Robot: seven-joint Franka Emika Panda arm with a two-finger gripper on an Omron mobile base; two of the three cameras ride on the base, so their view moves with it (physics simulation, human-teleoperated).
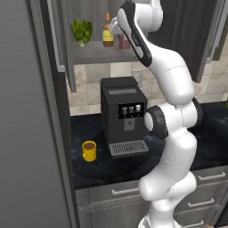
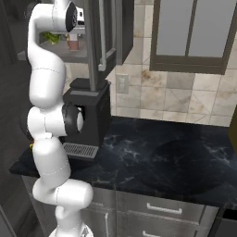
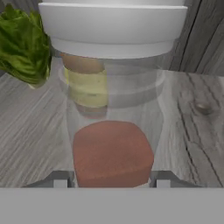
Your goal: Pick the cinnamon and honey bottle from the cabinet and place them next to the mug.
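**Cinnamon jar is being held by the pincer on the cabinet shelf**

The pincer [image 3: 112,178] is being reached up into the cabinet [image 1: 89,55], and its two tips are being pressed against the sides of the cinnamon [image 3: 113,131]. The jar is being gripped low down, one tip on each side, and it is standing upright on the grey wooden shelf. Its pale cap is being seen right above the pincer in the hand view.

Just behind the jar, the honey bottle [image 1: 107,33] is being seen through the clear glass. It is standing very close to the jar, a little to the left of the pincer. Farther left of the pincer, a green leafy plant [image 1: 82,31] is sitting on the same shelf, apart from the jar.

Far below the pincer, a black coffee machine [image 1: 123,111] is standing on the dark counter [image 2: 152,157]. The mug [image 1: 89,150] is sitting on the counter just left of the machine, well below the shelf. An open cabinet door [image 2: 95,41] is hanging beside the arm.
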